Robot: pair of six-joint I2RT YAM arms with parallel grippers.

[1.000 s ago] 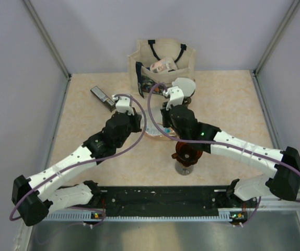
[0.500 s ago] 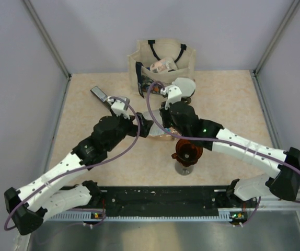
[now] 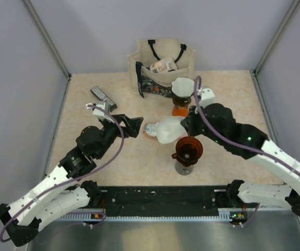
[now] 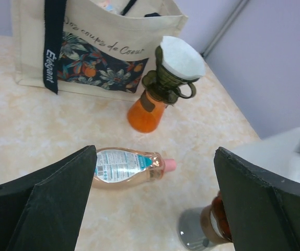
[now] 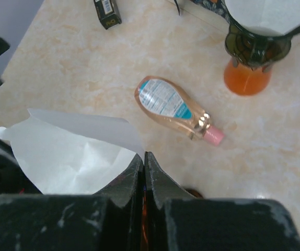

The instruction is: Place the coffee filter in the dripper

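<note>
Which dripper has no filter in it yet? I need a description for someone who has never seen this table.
Start at the beige tote bag at the back and come toward the arm bases, past the green dripper on the orange flask. Next stands the brown dripper on a grey foot. Unlike the green one, which carries a white filter, it is empty.

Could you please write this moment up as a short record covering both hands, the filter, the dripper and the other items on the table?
left hand: open, holding nothing
right hand: shut on the edge of the coffee filter
coffee filter: white, held beside the brown dripper, not yet in it
brown dripper: upright on its stand, no filter inside
green dripper: on an orange vessel, already lined with a filter
bottle: lying on its side, pink cap
tote bag: at the back of the table
</note>
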